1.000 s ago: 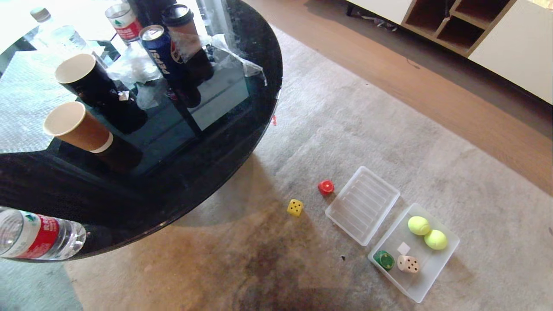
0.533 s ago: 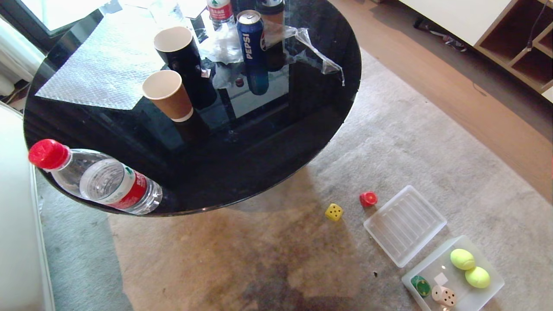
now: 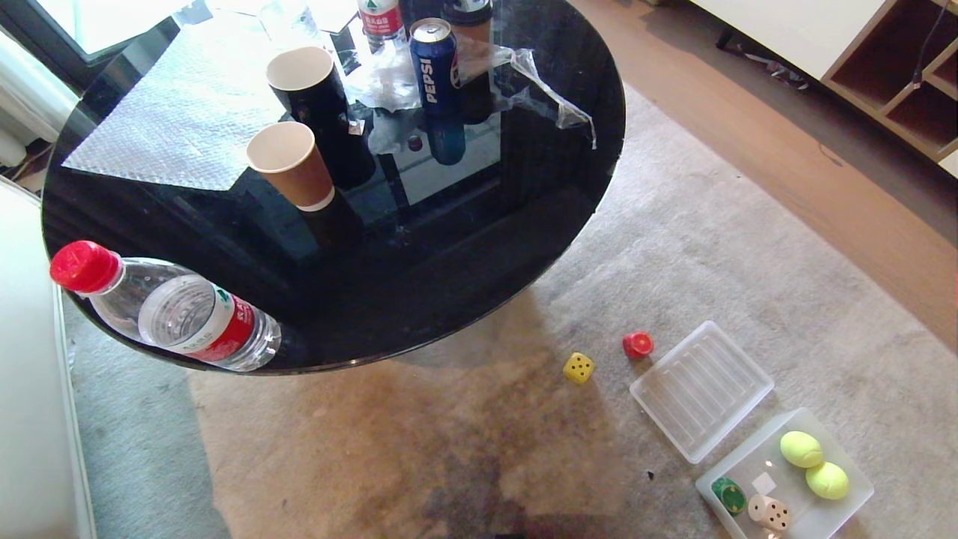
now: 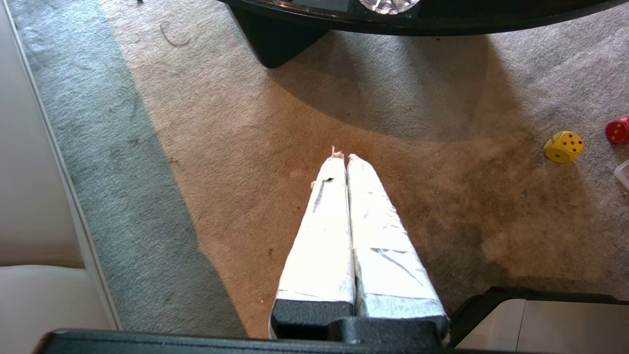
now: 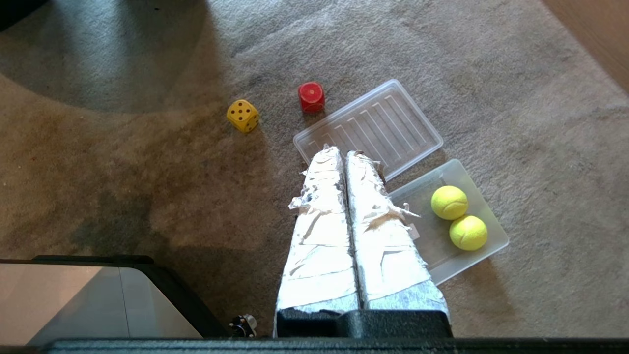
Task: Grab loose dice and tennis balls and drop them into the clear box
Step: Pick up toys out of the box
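Observation:
A yellow die (image 3: pixel 578 367) and a red die (image 3: pixel 638 345) lie loose on the carpet next to a flat ribbed lid (image 3: pixel 701 389). The clear box (image 3: pixel 855 503) at the lower right holds two tennis balls (image 3: pixel 801 449) (image 3: pixel 827 480), a green die (image 3: pixel 727 495) and a beige die (image 3: pixel 769 513). Neither arm shows in the head view. My left gripper (image 4: pixel 344 157) hangs shut and empty over bare carpet, well apart from the yellow die (image 4: pixel 563 146). My right gripper (image 5: pixel 342 152) is shut and empty above the lid (image 5: pixel 393 118) and the box (image 5: pixel 484 250), hiding the two dice inside.
A round black glass table (image 3: pixel 524 247) carries paper cups (image 3: pixel 290 163), a Pepsi can (image 3: pixel 435 64) and a water bottle (image 3: pixel 172 318) at its edge. A pale sofa (image 3: pixel 30 389) borders the left. Wooden floor and a shelf unit (image 3: pixel 898 82) lie at the back right.
The whole head view shifted between the earliest frame and half a second ago, so the camera moved. Since then it has held still. Dice, balls, lid and box lie as before.

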### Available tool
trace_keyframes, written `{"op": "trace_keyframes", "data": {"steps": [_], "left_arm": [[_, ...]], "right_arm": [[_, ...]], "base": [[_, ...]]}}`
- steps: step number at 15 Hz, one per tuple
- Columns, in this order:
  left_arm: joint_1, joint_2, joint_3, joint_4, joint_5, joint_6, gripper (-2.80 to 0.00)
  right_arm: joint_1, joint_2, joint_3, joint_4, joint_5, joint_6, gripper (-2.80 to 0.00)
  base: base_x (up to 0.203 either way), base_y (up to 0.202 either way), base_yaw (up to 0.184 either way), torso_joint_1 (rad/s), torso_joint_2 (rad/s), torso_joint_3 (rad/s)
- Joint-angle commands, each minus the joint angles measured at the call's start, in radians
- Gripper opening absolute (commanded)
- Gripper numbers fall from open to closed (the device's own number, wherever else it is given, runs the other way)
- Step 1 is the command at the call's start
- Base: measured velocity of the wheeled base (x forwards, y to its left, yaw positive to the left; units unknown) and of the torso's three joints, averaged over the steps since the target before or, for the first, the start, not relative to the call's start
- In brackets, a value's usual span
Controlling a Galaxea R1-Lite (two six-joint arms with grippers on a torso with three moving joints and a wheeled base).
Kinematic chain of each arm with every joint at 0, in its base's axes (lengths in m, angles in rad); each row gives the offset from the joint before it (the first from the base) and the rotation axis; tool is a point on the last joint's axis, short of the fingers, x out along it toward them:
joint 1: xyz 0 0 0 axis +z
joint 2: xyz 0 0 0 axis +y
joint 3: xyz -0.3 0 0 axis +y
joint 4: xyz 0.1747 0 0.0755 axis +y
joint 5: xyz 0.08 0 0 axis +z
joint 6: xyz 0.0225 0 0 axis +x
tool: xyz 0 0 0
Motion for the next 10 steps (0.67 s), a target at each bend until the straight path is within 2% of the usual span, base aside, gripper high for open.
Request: {"op": "trace_keyframes", "data": {"steps": [1, 10], "left_arm": [[0.000, 0.000, 0.000, 0.001, 0.000, -0.002, -2.80], [0.000, 0.000, 0.002, 0.001, 0.000, 0.000, -2.80]], "right_arm": [[0.000, 0.000, 0.000, 0.000, 0.000, -0.001, -2.80], [0.000, 0.000, 0.000, 0.000, 0.000, -0.001, -2.80]], "base": [[0.000, 0.000, 0.000, 0.000, 0.00, 0.000], [0.000, 0.000, 0.000, 0.000, 0.00, 0.000]]}}
